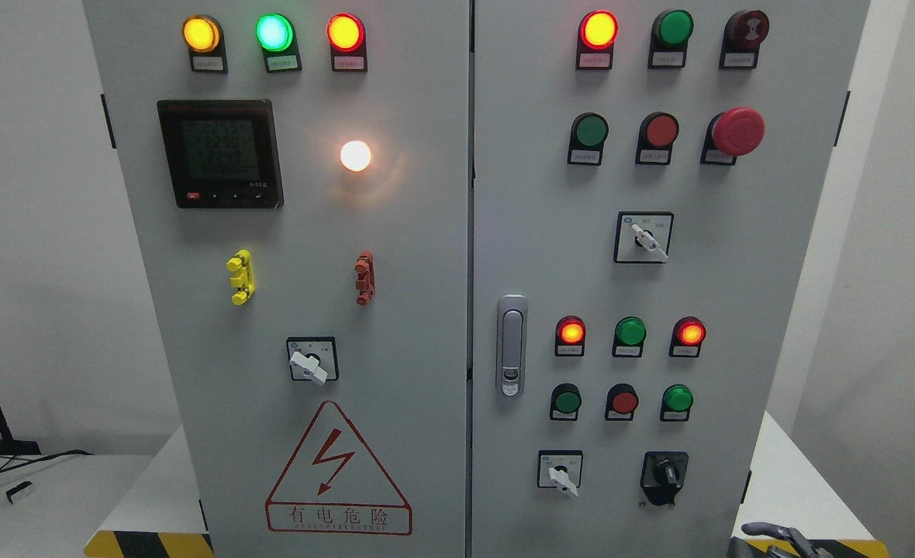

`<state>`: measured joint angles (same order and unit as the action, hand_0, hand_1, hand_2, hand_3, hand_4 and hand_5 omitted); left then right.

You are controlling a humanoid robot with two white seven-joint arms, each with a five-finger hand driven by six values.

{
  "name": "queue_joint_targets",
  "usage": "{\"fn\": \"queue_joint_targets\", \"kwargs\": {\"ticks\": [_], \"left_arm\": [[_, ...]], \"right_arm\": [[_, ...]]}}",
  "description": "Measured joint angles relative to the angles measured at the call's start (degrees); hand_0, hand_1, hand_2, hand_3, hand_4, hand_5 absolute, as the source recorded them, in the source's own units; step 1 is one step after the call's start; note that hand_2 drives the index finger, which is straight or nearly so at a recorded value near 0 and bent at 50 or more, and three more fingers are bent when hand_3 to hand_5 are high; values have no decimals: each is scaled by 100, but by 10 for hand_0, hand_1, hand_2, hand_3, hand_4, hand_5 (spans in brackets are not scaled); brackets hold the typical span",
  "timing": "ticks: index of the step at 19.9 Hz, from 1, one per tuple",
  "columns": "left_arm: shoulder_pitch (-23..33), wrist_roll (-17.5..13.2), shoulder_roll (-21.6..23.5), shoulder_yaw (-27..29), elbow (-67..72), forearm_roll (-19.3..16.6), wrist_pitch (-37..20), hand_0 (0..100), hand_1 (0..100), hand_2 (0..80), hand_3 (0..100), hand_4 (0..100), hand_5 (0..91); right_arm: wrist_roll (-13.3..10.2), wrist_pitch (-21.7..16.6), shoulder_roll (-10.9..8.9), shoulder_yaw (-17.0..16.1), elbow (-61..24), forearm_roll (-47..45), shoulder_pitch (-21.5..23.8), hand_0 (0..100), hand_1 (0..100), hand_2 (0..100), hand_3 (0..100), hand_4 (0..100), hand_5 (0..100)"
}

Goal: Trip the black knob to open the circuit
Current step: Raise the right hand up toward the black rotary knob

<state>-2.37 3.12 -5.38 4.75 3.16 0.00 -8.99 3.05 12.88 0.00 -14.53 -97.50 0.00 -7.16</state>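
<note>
The black knob [664, 474] sits on a black plate at the lower right of the right cabinet door [775, 310], its pointer close to upright. Only the grey top of my right hand [785, 539] shows, at the bottom edge right of the knob and well below it, touching nothing. My left hand is out of view.
Three white-handled rotary switches [563, 474] [307, 366] [647, 240] sit on the grey doors, among lit indicator lamps and push buttons. A red emergency stop [738, 130] juts out at the upper right. A metal door latch [511, 345] stands near the centre seam. A digital meter [219, 152] sits upper left.
</note>
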Motion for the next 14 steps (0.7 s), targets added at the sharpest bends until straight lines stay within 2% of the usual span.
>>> {"fn": "queue_joint_targets", "kwargs": {"ticks": [14], "left_arm": [[0,0,1,0,0,0,0,120,389,0,0,0,0]], "right_arm": [[-122,47,0,246,192,0,-302,417,796,458,1000,990,932]]}}
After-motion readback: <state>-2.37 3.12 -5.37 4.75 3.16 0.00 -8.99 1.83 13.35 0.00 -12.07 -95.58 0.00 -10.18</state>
